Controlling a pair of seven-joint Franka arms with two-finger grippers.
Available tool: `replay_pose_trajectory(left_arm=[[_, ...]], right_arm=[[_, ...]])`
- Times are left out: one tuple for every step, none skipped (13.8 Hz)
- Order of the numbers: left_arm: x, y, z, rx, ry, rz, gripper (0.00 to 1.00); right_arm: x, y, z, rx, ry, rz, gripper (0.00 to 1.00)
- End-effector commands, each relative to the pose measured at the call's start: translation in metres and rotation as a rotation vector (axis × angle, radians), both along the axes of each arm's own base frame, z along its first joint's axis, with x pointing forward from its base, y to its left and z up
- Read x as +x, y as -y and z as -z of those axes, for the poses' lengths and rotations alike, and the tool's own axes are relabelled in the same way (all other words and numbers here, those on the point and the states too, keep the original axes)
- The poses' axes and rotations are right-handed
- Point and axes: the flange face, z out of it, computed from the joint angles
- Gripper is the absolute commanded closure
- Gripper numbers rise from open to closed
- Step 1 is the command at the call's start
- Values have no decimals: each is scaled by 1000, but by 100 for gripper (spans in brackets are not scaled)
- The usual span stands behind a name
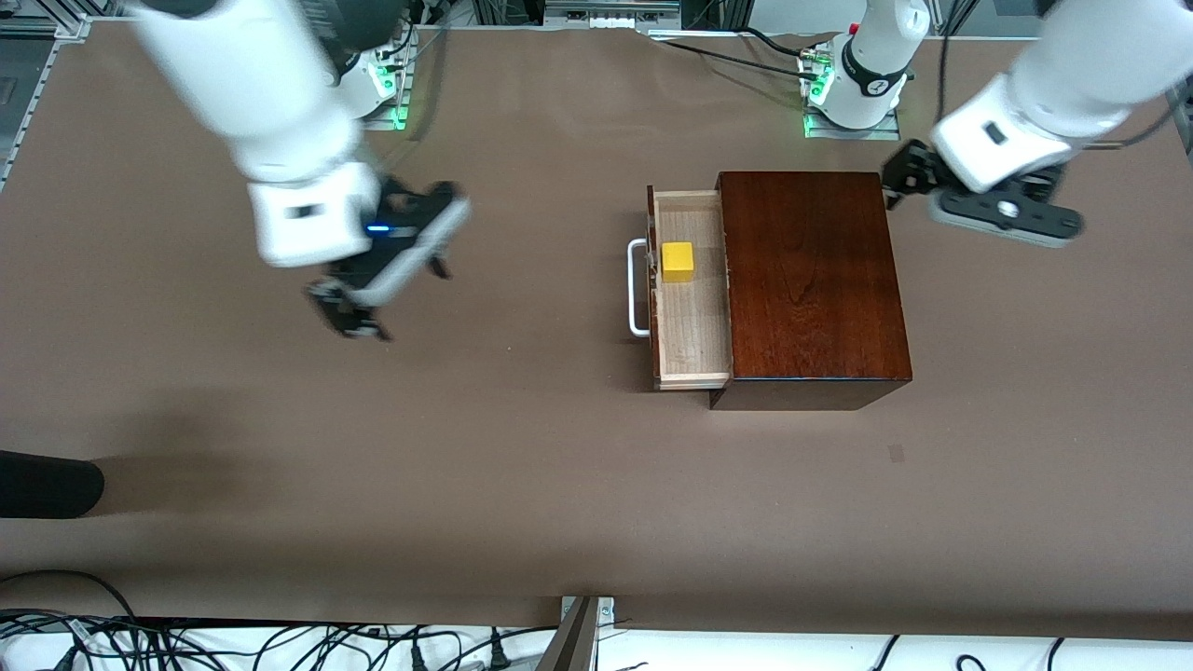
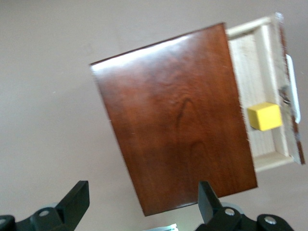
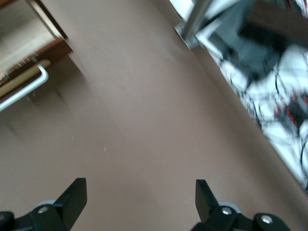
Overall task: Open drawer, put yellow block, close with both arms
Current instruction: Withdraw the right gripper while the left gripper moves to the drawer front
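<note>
The drawer [image 1: 692,321] stands pulled out of the dark mahogany box [image 1: 811,280], its white bar handle [image 1: 637,287] toward the right arm's end of the table. The yellow block [image 1: 678,262] lies in the drawer's tray, close to the drawer front. My left gripper [image 1: 893,184] is open and empty, in the air beside the box's closed end. Its wrist view shows the gripper [image 2: 143,199], the box [image 2: 178,115] and the block [image 2: 264,116]. My right gripper [image 1: 403,300] is open and empty over bare table, well away from the handle. Its wrist view shows the gripper [image 3: 139,195] and the handle [image 3: 26,86].
The brown table [image 1: 522,485] carries only the box. A dark object [image 1: 47,485] pokes in at the edge at the right arm's end. Cables [image 1: 233,643] lie along the table edge nearest the front camera.
</note>
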Motion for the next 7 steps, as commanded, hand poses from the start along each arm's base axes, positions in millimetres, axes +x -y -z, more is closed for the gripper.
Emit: replay_pose_trajectory(left_arm=[[-6,71,29,-23,-79,141,0],[-9,100,39,-35,-95,193,0],[-6,128,56,-41,-123,237,0],[2,153,75,-52,-142,270,0],[12,168,88,-77,-136,287,0],[23,176,103,-104,-117,295,0],[26,191,116,-127,-93,309,0]], right_arm=[[-23,67,-6,10,-71,149,0],[-25,89,-10,11,-92,186,0],[-27,111,-11,21,-121,225,0],[-30,134,-12,25,-151,263,0],[-37,153,-13,24,-174,293,0],[-47,167,-15,26,-177,313,0],[-57,182,-17,30,-178,334,0]])
